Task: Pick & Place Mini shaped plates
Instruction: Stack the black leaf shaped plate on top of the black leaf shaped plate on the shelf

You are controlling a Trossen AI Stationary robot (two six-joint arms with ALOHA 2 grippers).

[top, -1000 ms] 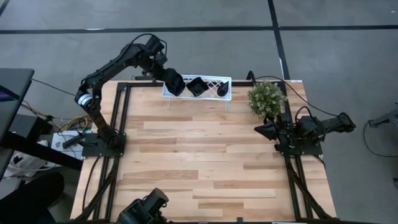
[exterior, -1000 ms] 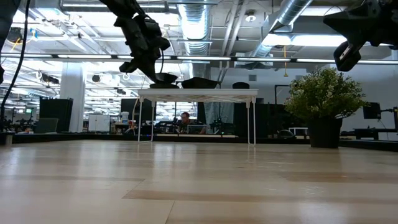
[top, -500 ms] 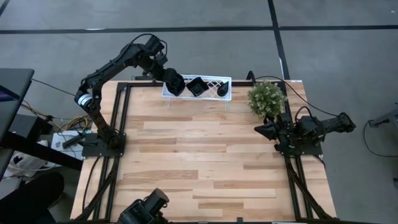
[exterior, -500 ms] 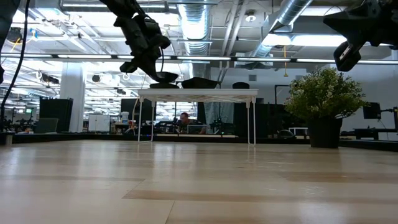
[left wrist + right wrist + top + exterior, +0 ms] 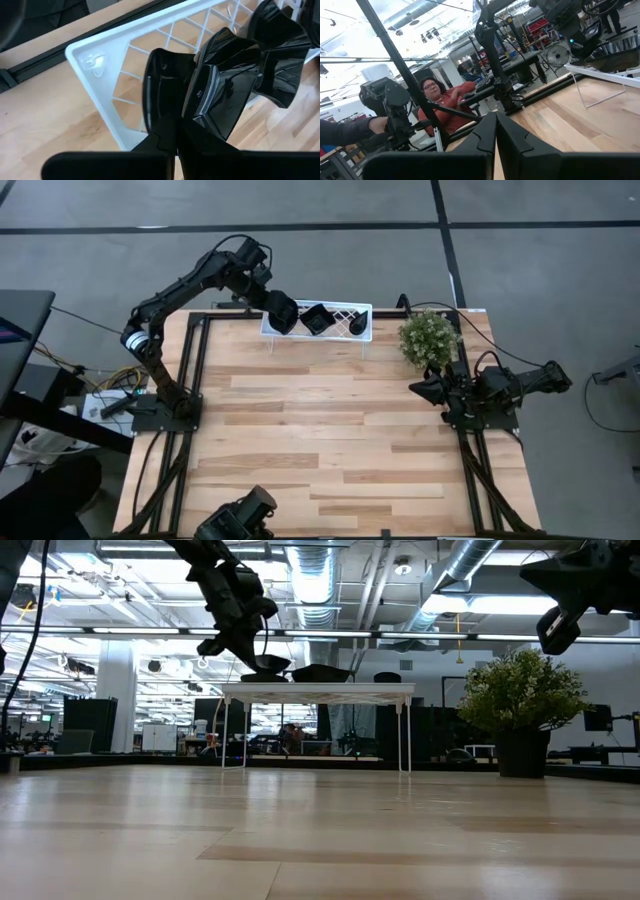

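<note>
The left gripper (image 5: 272,307) sits over the left end of the white lattice rack (image 5: 340,310) at the far edge of the bench (image 5: 320,430), its fingers pinched tight on the rim of a glossy black plate (image 5: 227,100). In the left wrist view the plate stands tilted just above the lattice, with the next dish (image 5: 280,60) close behind it, touching or nearly so. Over the last second very little has moved: from above, the gripper has crept a touch along the rack away from the arm's base, and in the low view the held plate (image 5: 265,665) rides a shade further to the right than before, beside the dish (image 5: 320,672) already resting there. That reads as the final easing of a placement rather than a fresh pick, though with the grip still clamped the plate is not yet delivered; whether it already bears on the lattice cannot be told. From above, three dark dishes show along the rack, the third (image 5: 356,325) toward its right end. The right gripper (image 5: 425,389) waits with its fingers closed and empty beside the small green plant (image 5: 429,338), well apart from the rack. The next step is probably release and a clean lift away.
</note>
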